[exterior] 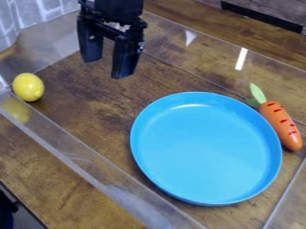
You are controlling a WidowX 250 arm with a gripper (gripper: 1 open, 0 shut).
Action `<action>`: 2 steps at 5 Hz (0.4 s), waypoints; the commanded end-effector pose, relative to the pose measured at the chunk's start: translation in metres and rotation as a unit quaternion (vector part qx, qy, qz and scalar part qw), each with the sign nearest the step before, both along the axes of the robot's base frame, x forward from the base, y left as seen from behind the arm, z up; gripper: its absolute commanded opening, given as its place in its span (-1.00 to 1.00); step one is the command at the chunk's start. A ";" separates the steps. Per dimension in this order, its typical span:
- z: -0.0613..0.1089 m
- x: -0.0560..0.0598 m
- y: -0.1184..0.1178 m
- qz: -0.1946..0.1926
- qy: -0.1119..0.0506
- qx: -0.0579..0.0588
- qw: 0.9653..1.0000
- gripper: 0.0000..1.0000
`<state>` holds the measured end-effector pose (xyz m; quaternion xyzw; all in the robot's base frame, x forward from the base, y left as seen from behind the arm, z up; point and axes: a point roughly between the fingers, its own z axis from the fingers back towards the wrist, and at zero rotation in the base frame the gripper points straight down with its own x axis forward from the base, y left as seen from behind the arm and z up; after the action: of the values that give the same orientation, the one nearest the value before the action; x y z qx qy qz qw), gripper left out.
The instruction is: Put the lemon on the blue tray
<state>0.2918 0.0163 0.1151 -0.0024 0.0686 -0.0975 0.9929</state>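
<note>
Gripper open above table, lemon off the tray

My gripper (107,55) is released, fingers spread with bare table between them, nothing grasped. I'm in the upper left part of the view, coming in from the top edge, fingers pointing down. Can't tell how high my tips are over the wood.

Lemon (28,87), small and yellow, is at the far left of the view, beside the clear wall (102,167) that runs diagonally down the left side. Not touching me. A yellow reflection shows in the wall just below it.

Blue tray (207,148), round, shallow, raised rim, takes up the lower right part. Lemon is well apart from it; nothing is on the tray.

Carrot (278,123), orange with a green top, is right of the tray, near its rim, green end toward the top. Table (89,112) is brown wood grain.
</note>
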 end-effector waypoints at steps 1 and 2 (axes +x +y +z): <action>0.007 0.004 -0.012 -0.026 -0.018 0.002 0.999 1.00; 0.004 0.004 -0.022 -0.046 -0.015 0.002 0.999 1.00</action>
<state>0.2913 -0.0023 0.1090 0.0008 0.0749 -0.1377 0.9876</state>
